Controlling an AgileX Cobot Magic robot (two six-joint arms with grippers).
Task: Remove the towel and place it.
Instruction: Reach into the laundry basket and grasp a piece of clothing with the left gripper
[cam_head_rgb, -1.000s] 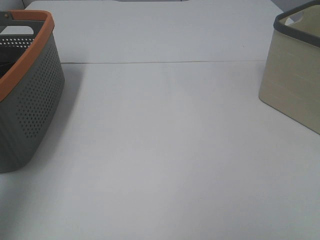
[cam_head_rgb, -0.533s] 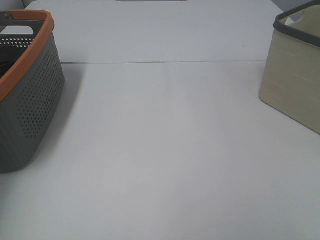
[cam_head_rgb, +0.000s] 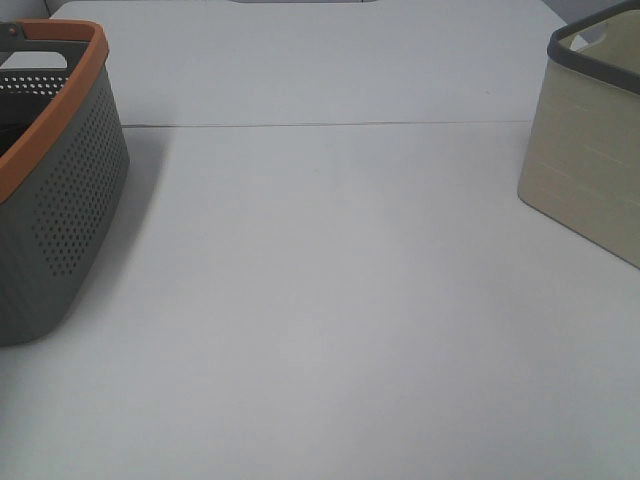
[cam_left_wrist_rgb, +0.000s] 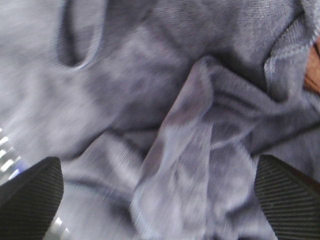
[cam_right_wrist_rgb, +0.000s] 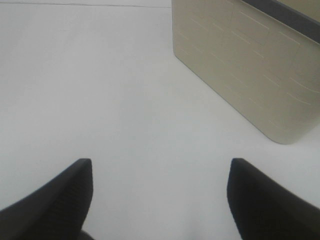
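The towel (cam_left_wrist_rgb: 165, 115) is a crumpled charcoal-purple terry cloth that fills the left wrist view, with a hemmed edge showing. My left gripper (cam_left_wrist_rgb: 157, 200) is open right above it, one finger on each side. An orange strip (cam_left_wrist_rgb: 314, 70) shows beside the cloth. In the exterior high view neither gripper nor the towel shows. My right gripper (cam_right_wrist_rgb: 160, 200) is open and empty over the bare white table (cam_right_wrist_rgb: 100, 90), near the beige basket (cam_right_wrist_rgb: 255, 65).
A grey perforated basket with an orange rim (cam_head_rgb: 60, 180) stands at the left of the white table (cam_head_rgb: 330, 300). A beige basket with a dark rim (cam_head_rgb: 590, 140) stands at the right.
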